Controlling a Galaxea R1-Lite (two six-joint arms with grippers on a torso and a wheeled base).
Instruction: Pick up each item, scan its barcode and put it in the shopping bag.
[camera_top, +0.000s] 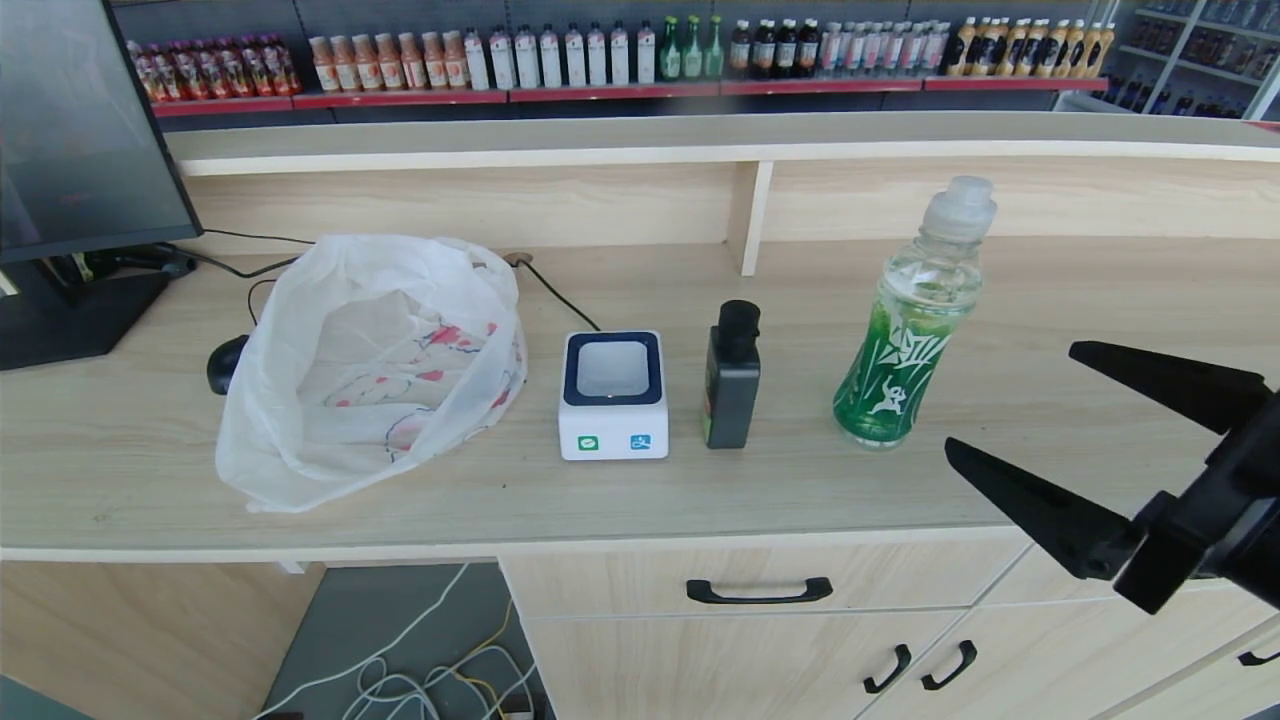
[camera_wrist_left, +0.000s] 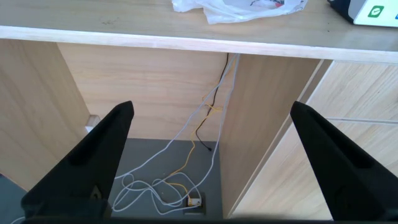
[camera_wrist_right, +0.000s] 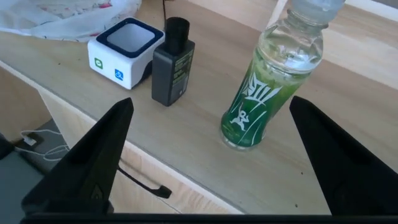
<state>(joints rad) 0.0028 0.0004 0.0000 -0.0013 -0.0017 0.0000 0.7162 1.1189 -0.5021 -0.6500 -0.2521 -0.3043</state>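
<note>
The bottle (camera_top: 905, 340) stands tall, just ahead and a bit left of the right gripper (camera_top: 1010, 397), which is spread wide, holding nothing.

Counter (camera_top: 800, 480) bears shopping bag (camera_top: 370, 370); scanner (camera_top: 613, 395); black bottle (camera_top: 732, 380); green bottle (camera_top: 905, 340)

right gripper (camera_top: 1012, 397): matte black | fingers (camera_top: 1040, 515): long tapered wedges (plastic-looking) | left gripper (camera_wrist_left: 212, 109): same black wedges

Shop: drink shelves (camera_top: 640, 60), checkout scanner (camera_top: 613, 393)
</note>
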